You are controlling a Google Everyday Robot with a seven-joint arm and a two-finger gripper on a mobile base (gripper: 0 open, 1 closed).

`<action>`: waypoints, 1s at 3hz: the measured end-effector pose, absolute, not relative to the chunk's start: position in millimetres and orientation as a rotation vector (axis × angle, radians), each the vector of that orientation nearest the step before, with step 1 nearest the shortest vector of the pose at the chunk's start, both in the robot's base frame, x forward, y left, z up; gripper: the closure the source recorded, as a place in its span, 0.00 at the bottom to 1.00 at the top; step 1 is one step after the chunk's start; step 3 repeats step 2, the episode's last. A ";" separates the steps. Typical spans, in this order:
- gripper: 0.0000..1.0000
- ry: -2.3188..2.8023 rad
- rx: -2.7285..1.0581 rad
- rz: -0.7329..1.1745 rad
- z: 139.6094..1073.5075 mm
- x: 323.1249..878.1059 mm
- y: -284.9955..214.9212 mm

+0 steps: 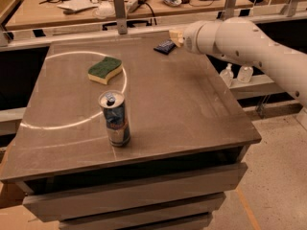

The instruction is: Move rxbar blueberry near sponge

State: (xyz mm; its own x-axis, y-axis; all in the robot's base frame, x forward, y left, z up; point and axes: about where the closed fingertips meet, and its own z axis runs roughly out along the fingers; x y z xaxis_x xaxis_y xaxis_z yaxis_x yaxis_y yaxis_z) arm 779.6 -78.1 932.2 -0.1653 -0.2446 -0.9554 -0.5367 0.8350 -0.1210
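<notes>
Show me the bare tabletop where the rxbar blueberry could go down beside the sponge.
Bare table lies between the sponge and the rxbar blueberry, and also behind the sponge toward the far edge. There is less room in front, where the can stands. The gripper sits at the far edge beside the bar.

Small, dark navy rxbar blueberry [164,46], flat near the tabletop's far edge, right of middle, with the gripper [176,36] just beside its right end. S-curved sponge [105,70], green scrub side up over yellow foam, flat toward the far left corner and well apart from it.
</notes>
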 end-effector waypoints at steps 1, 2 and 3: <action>0.44 1.784 -0.575 0.258 937.7 782.4 -85.4; 0.13 1.779 -0.582 0.264 937.1 781.9 -81.6; 0.13 1.779 -0.582 0.264 937.1 781.9 -81.6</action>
